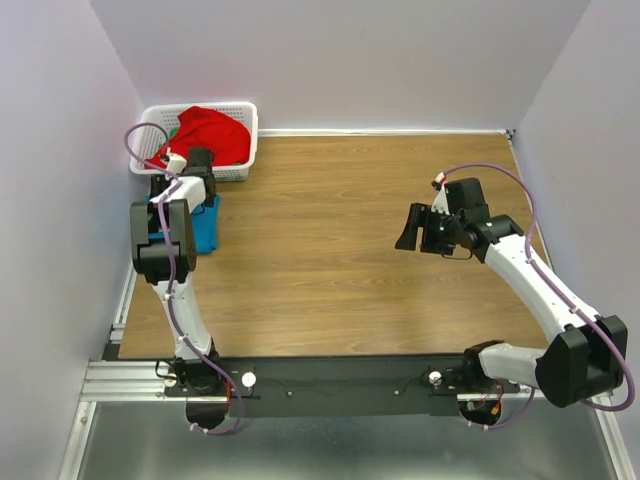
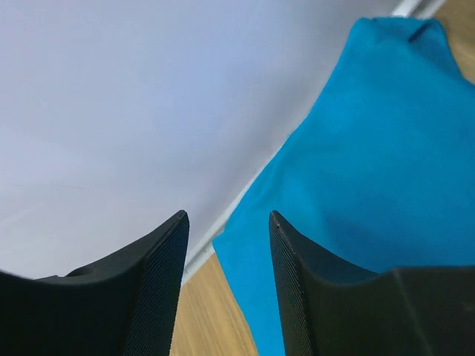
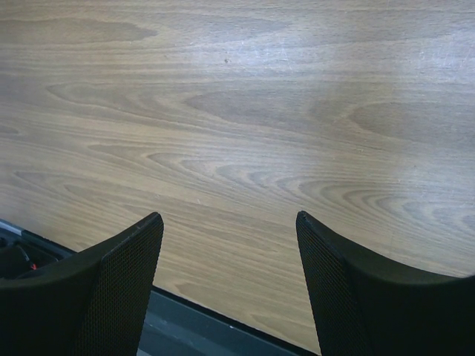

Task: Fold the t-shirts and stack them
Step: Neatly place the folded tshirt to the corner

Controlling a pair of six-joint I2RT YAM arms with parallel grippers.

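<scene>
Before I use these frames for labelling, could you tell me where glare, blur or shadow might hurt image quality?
Top external: even light, soft shadows, sharp. Left wrist: the teal-blue t-shirt looks soft, the wall featureless. Right wrist: a pale sheen washes the table grain at upper right.
</scene>
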